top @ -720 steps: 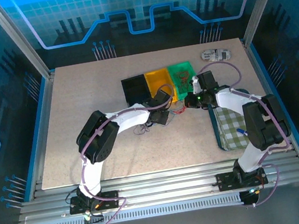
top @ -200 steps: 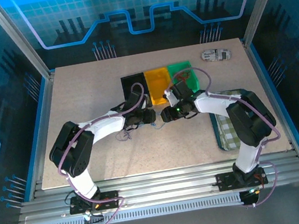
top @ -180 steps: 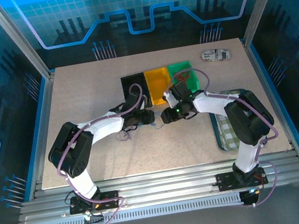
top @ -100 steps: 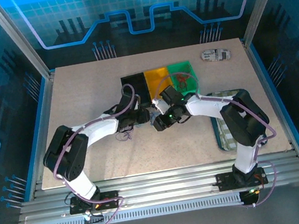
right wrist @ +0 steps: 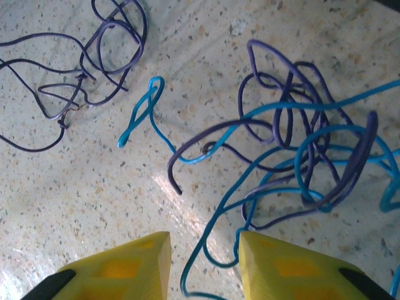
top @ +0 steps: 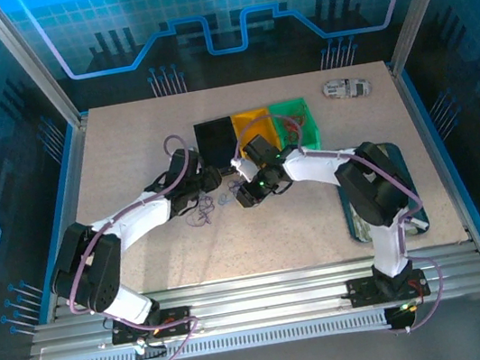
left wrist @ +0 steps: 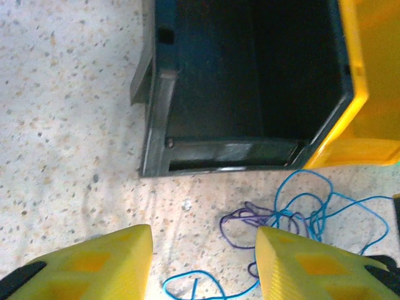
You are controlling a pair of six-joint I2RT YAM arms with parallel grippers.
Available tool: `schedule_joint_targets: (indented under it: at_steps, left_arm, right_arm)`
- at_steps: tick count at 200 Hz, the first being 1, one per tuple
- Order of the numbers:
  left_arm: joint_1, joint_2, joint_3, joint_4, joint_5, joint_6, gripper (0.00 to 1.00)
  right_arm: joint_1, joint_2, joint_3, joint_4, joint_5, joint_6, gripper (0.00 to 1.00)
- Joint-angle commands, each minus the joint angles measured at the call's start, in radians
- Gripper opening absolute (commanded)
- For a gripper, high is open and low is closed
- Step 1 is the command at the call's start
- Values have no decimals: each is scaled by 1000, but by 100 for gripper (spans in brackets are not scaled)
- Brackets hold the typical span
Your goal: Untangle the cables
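Cables (right wrist: 275, 156) lie on the speckled table (top: 117, 154), just in front of the black bin (top: 213, 136) and between the two grippers. In the right wrist view they are thin blue and dark purple strands. One tangle of blue and purple loops is at the right, and a looser group of purple strands is at the upper left, a little apart from it.

The right gripper (right wrist: 203, 265) is low over the table with its yellow fingers (right wrist: 125, 265) apart. One blue strand runs into the gap between them, but the fingers do not press on it, so this gripper grasps nothing.

The left gripper (left wrist: 203, 262) is also released, with its fingers partly open. A small blue loop shows low in the gap and is not squeezed. In the left wrist view the other strands lie just ahead of the finger at the right of the picture, near the corner where the black bin touches the yellow bin (left wrist: 375, 62). From above, a green bin (top: 292, 115) stands beside the yellow one, and the three bins make one row.
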Motion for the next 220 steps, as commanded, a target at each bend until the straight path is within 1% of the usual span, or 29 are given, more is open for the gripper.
schedule_joint_targets:
  at_steps: [1, 29, 45, 52, 96, 138, 159, 184, 220]
  left_arm:
    - [6, -30, -26, -3, -16, -19, 44]
    - [5, -20, -29, -10, 5, -10, 46]
    - [8, -13, -27, -14, 29, 1, 46]
    - [12, -10, -25, -12, 46, 7, 46]
    - [13, -7, -7, -2, 145, 86, 56]
    - [13, -13, -23, 47, 260, 139, 60]
    - [11, -12, -35, 54, 303, 154, 61]
    - [7, 1, -37, 48, 320, 165, 65]
    - [-8, 51, -12, 58, 318, 146, 66]
  right_arm:
    - [8, 33, 40, -26, -3, -13, 29]
    - [5, 20, 35, -11, 8, -8, 8]
    - [-2, -18, 10, 2, 13, -3, 1]
    - [-9, -39, -4, 11, 6, 0, 1]
    - [-51, -169, -78, 72, -72, 40, 0]
    - [-107, -176, -93, 152, -143, 120, 0]
    - [-122, -164, -80, 155, -169, 132, 0]
    - [-137, -157, -77, 160, -194, 137, 0]
    - [-159, -154, -86, 167, -222, 145, 0]
